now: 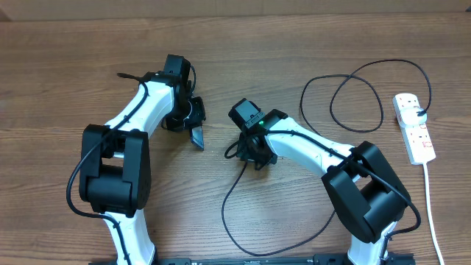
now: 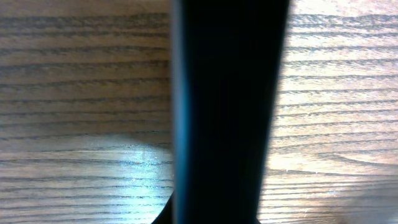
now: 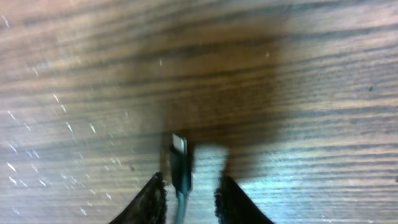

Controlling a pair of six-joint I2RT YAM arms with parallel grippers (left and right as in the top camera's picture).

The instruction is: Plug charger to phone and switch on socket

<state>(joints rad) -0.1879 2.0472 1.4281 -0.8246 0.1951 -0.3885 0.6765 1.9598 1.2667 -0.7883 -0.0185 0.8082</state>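
Overhead: the left pincer is pressed together on the phone, held tilted over the surface, at nine o'clock from the right pincer. The charger trails off to six o'clock, and the socket lies far out at three.

Left wrist: the phone is a dark slab, edge-on, port unseen.

Right wrist: the connector tip points to twelve between spread fingers, with a gap on its three o'clock side. The danger is that a loose, skewed pinch lets that thin tip twist and miss the port.

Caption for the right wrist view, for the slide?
Right claw, open, straddles the connector tip of the charger over the wood table.
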